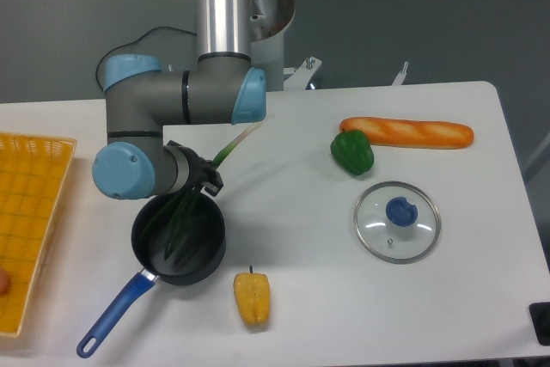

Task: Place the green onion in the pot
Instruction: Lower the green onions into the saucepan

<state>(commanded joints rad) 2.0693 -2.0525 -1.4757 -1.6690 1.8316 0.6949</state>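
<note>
The green onion [230, 149] slants across the pot [209, 257], a small dark saucepan with a blue handle [114, 319] at the front left. Its dark green leaves hang inside the pot. Its pale base points up and to the right, past the pot's rim. My gripper [204, 180] is at the pot's far rim, just above it, and looks shut on the onion's stalk. The fingers are largely hidden by the wrist and the black gripper body.
A green bell pepper [352, 152] and a baguette [406, 132] lie at the back right. A glass lid with a blue knob [397, 221] lies to the right. A yellow pepper [252, 298] sits just right of the pot. A yellow basket [30, 212] stands at the left edge.
</note>
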